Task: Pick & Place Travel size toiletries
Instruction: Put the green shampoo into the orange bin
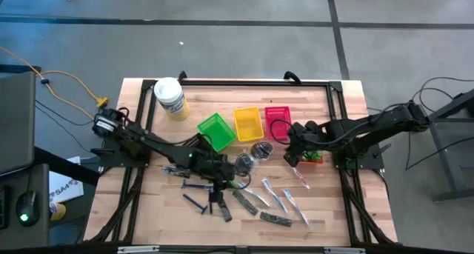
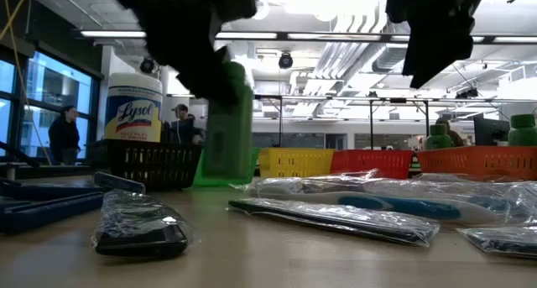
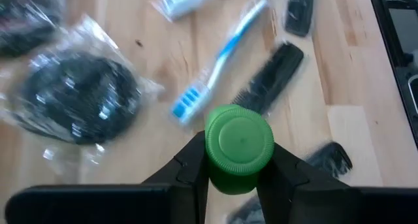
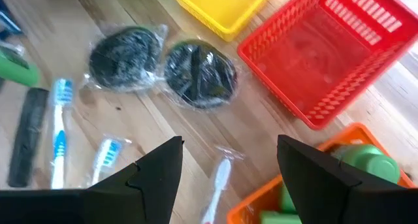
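Gripping a stubby green bottle (image 3: 238, 147) between its fingers, left claw (image 3: 235, 168), bottle apparently upright, cap toward wrist camera

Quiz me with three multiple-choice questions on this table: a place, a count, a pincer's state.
1. Where is the left wrist view's stubby green plastic bottle? A in the yellow basket; B between the left pincer's fingers; C on the white tub.
2. How many clear-bagged dark round pieces lie on the wood? A two; B four; C none.
3. The right pincer is: A gripping a toothbrush; B shut, empty; C open, empty.
B: its fingers flank the cap. A: two lie side by side. C: its fingers stand apart, nothing between.
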Action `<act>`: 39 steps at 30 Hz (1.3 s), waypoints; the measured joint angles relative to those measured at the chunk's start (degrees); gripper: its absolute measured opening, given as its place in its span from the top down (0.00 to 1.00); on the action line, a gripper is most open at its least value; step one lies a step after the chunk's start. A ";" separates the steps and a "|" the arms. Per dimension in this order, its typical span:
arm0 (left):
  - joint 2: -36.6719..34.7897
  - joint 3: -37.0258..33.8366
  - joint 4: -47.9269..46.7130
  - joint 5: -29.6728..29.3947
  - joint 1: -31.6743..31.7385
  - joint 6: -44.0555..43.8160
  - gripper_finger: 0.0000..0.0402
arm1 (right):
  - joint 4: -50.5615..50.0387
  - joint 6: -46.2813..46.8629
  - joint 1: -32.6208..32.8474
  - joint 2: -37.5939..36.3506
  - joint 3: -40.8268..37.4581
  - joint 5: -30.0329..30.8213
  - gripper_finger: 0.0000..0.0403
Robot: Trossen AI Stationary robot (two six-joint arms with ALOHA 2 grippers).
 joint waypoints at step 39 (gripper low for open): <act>-0.01 27.77 -15.47 2.76 17.38 27.96 0.79 | 41.36 -24.29 -1.70 7.79 0.00 -0.70 0.41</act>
